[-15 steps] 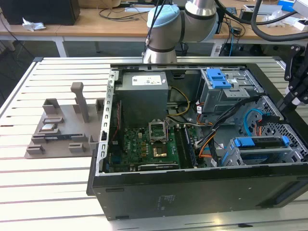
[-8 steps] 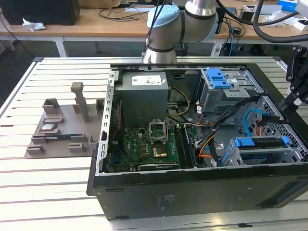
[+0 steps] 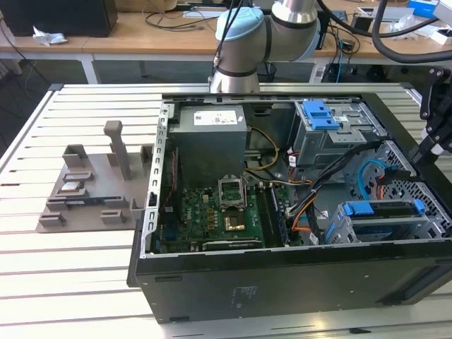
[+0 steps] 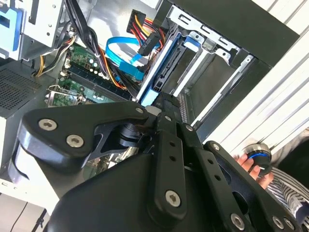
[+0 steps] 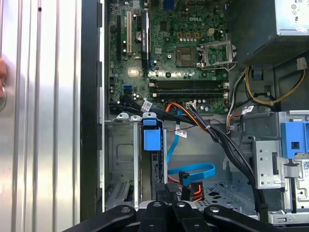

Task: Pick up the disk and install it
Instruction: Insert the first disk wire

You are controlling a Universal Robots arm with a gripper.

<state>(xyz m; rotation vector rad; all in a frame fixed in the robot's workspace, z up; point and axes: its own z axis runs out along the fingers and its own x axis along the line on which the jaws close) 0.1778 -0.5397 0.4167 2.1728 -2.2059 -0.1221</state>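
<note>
**Open PC case (image 3: 282, 282) on slatted table (image 3: 85, 282), seen from beside the bench.**

(a) Disk (image 3: 385, 209): sits on edge in 1 slot of the drive cage (image 3: 339, 229), at the case corner toward the exterior view's right. Blue rails run along its upper edge. In the first wrist view the disk (image 5: 150, 140) shows edge-on w/ its blue end at the cage mouth.

(b) Gripper (image 3: 432, 123): black, hanging over the case rim at the exterior view's right, above the cage. In both wrist views its linkage (image 4: 164, 145) fills the foreground over the cage. It is closed; whether it holds anything thin or touches the disk cannot be told.

(c) Inside the case: motherboard (image 3: 219, 212), PSU (image 3: 208, 141), 2nd cage (image 3: 318, 116) w/ blue tab, and blue flat cable (image 5: 190, 170) near the drive cage.

(d) Grey fixture (image 3: 92, 183): on the table, at the exterior view's left of the case.

(e) Person's hand (image 4: 251, 169): on the table just outside the case wall by the drive cage, at a small round part (image 4: 256, 155).
</note>
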